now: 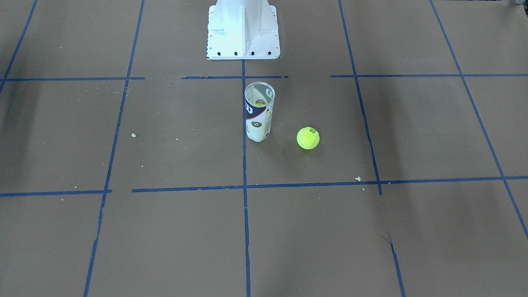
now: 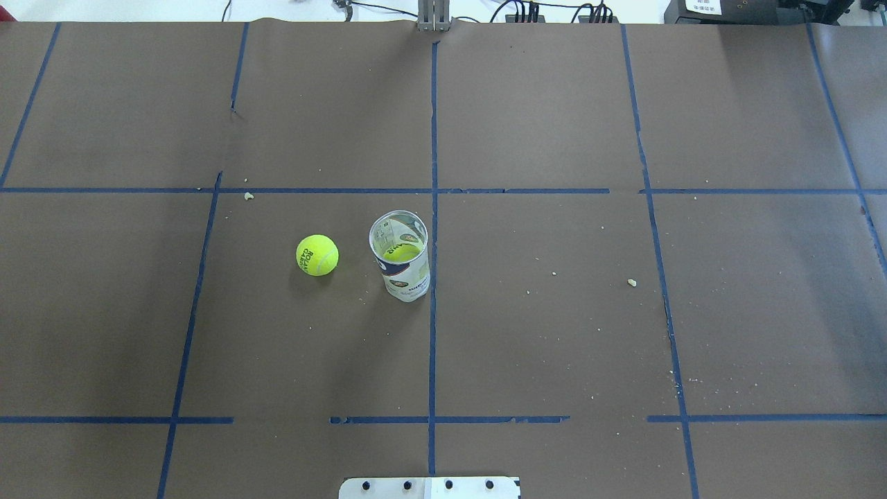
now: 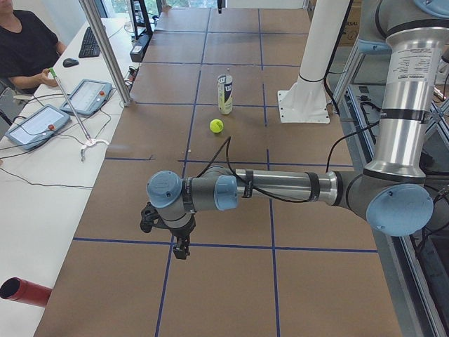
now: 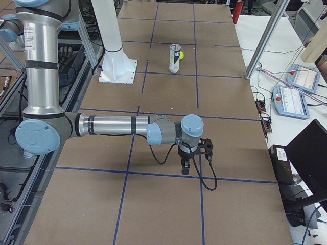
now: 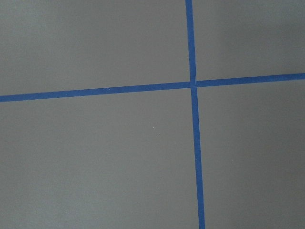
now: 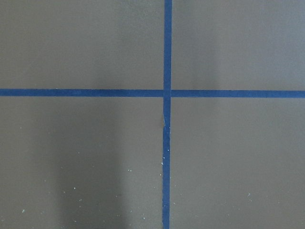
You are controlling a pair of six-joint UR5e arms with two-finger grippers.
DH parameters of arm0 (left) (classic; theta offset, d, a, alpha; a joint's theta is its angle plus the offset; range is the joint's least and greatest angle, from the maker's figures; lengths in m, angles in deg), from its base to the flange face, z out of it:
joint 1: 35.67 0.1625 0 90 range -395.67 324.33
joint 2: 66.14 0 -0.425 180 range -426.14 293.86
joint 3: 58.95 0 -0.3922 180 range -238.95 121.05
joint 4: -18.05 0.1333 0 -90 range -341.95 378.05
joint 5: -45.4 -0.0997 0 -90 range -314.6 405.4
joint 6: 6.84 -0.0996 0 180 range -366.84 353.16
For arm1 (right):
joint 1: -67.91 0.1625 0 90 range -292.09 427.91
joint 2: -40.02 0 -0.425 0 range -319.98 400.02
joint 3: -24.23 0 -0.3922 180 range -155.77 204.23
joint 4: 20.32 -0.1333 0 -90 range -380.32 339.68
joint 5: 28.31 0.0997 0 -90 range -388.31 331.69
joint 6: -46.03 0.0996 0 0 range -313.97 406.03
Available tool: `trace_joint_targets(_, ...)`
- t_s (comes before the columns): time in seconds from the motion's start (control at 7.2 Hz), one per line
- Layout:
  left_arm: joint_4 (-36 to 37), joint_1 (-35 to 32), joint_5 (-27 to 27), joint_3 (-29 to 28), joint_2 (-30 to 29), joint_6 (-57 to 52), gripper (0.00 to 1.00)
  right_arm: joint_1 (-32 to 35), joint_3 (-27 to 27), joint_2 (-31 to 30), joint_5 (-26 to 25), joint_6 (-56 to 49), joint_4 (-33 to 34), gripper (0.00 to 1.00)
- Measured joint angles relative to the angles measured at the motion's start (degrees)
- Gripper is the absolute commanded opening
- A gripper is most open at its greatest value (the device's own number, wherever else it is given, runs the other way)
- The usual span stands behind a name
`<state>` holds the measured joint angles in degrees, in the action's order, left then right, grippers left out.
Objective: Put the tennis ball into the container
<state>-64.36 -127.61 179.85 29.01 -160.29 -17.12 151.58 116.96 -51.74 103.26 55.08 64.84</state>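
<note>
The tennis ball (image 1: 308, 137) (image 2: 317, 255) lies on the brown table cover, about a ball's width to the robot's left of the container (image 1: 259, 112) (image 2: 400, 258). The container stands upright and open-topped, with another yellow-green ball (image 2: 402, 251) low inside it. My left gripper (image 3: 181, 249) hangs over the table's left end, far from the ball (image 3: 217, 126). My right gripper (image 4: 185, 168) hangs over the right end, far from the container (image 4: 175, 58). I cannot tell whether either gripper is open or shut. Both wrist views show only brown paper and crossing blue tape.
The white robot base (image 1: 243, 29) (image 2: 429, 487) stands just behind the container. Blue tape lines grid the cover, with small crumbs (image 2: 631, 282) scattered about. An operator (image 3: 28, 49), tablets (image 3: 35, 126) and a red cylinder (image 3: 24, 291) sit on the side table.
</note>
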Motion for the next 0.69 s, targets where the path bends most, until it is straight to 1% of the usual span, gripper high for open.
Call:
trace_joint_targets(0.28, -0.2, 0.3, -0.1, 0.0, -1.0, 0.0, 1.00, 0.0, 0.0, 0.0, 0.0, 0.0, 0.0, 1.00)
trace_joint_targets(0.42, -0.1, 0.9, -0.2, 0.2, -2.7, 0.3, 1.00, 0.0, 0.0, 0.0, 0.0, 0.0, 0.0, 1.00)
trace_joint_targets(0.56, 1.1, 1.8, -0.3, 1.3, -5.2, 2.2, 1.00, 0.0, 0.0, 0.0, 0.0, 0.0, 0.0, 1.00)
trace_joint_targets(0.69, 4.0, 3.4, -0.3, 4.6, -7.9, 6.5, 1.00, 0.0, 0.0, 0.0, 0.0, 0.0, 0.0, 1.00)
